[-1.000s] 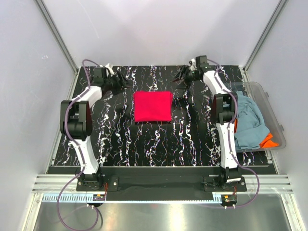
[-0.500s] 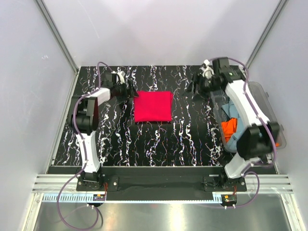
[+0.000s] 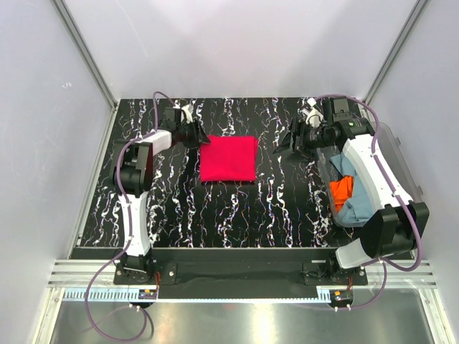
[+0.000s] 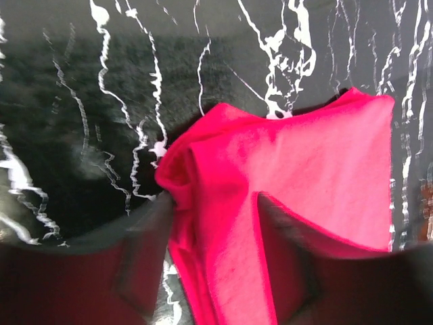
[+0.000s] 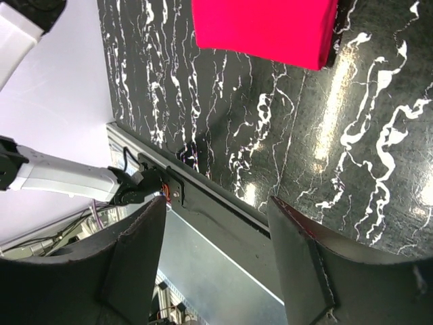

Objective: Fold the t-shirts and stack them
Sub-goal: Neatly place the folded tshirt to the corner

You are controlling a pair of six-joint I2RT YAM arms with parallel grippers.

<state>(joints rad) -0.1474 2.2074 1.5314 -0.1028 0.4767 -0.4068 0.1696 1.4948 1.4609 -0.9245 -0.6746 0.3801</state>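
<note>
1. Twice found jaws standing apart, once on each arm, above a black, white-veined table [image 3: 237, 208].
2. Met the left gripper [image 3: 193, 133] toward the far left of the table, right at the far-left corner of the red shirt [image 3: 228, 159].
3. Saw, through the left wrist camera, that gripper [image 4: 211, 203] with its fingers [image 4: 145, 271] partly apart astride the bunched corner of the red shirt [image 4: 318, 169]. Noted cloth running between them and one finger touching the fold, with no pinch seen.
4. Found the red shirt folded into a neat rectangle, lying flat mid-table between the two grippers.
5. Met the right gripper [image 3: 287, 145] to the right of that shirt, clear of it and raised over bare table.
6. Saw, through the right wrist camera, that gripper [image 5: 216, 202] with jaws wide and nothing between them, only table and the red shirt [image 5: 264, 27] beyond.
7. Found a clear tub [image 3: 410, 172] at the right edge, partly hidden under the right arm. Saw the orange shirt [image 3: 341, 190] and the grey-blue shirt [image 3: 353, 212] crumpled inside it.
</note>
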